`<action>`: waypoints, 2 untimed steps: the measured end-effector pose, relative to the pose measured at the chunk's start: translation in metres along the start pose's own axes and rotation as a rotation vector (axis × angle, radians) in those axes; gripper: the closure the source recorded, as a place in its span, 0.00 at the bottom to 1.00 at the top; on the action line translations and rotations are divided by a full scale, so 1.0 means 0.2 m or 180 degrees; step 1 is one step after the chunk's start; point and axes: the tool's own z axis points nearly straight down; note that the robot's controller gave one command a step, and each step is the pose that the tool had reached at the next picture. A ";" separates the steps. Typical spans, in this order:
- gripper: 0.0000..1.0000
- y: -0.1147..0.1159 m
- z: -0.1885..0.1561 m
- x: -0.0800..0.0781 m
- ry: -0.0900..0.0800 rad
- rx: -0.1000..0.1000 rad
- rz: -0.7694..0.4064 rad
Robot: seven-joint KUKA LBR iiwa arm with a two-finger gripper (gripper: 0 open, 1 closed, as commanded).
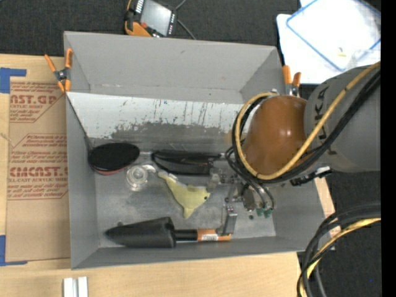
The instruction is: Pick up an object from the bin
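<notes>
My gripper (230, 210) hangs low in the bin's right part, below the arm's wrist. Its tip is just above the orange-banded handle end of a black tool (143, 233) that lies along the bin's front wall. I cannot tell whether they touch. A pale yellow crumpled piece (188, 197) lies just left of the gripper. Behind it, a long black object (184, 162) rests by the back wall.
A black oval disc (113, 156) sits in the back left corner, with a small clear round thing (137, 176) beside it. The arm's brown cover and its cables hide the bin's right side. Bare floor shows between the yellow piece and the black tool.
</notes>
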 end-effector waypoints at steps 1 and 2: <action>0.00 0.00 0.00 0.00 0.0000 0.0000 -0.0001; 0.00 -0.02 0.17 -0.02 0.0002 0.0000 -0.0517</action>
